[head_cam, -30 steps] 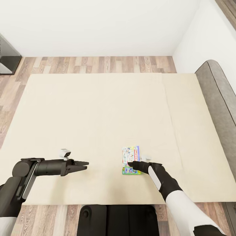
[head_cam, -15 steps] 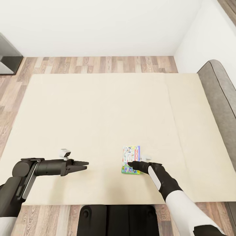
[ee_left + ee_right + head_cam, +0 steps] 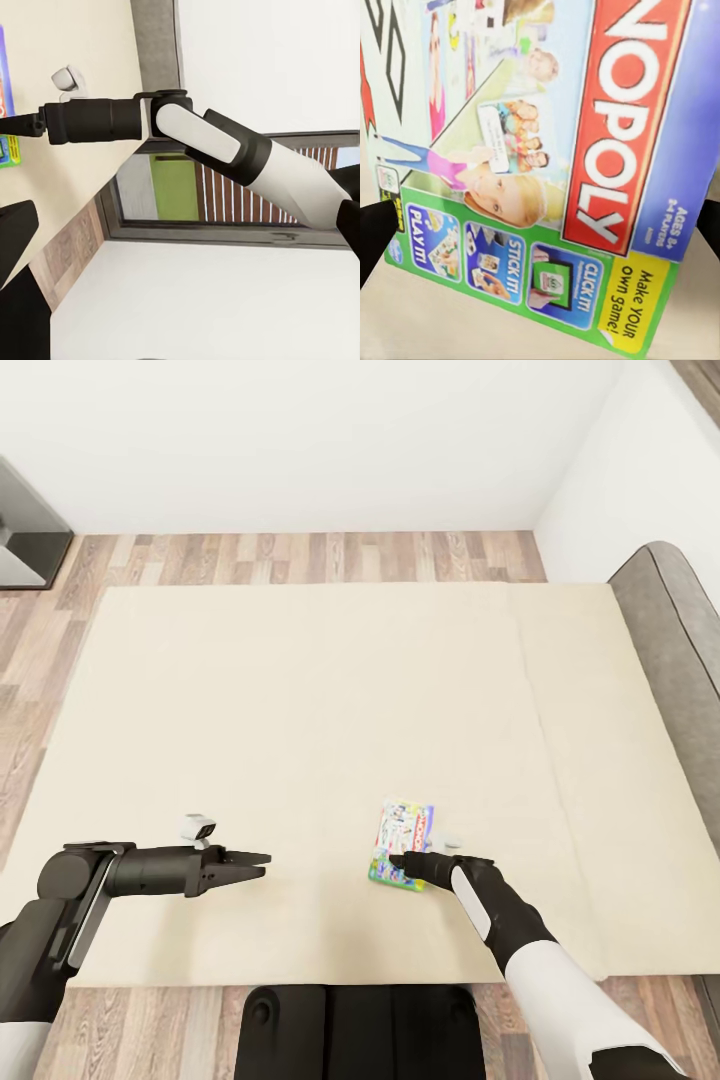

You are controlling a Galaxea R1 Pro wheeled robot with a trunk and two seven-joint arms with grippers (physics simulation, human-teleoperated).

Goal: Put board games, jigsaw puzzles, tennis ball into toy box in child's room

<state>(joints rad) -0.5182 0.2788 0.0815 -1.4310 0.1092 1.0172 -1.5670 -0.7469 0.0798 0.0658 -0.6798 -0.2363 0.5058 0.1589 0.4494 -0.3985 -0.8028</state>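
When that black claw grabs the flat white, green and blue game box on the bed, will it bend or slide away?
The flat white, green and blue game box looks like a stiff, thin carton, so it probably won't flop. Its printed face looks glossy, so it may slip on the beige mattress if nudged. Lying flat, it gives the right gripper only a thin edge to catch.

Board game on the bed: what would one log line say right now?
right gripper: open, at board game | game: flat on bed | left gripper: idle, empty
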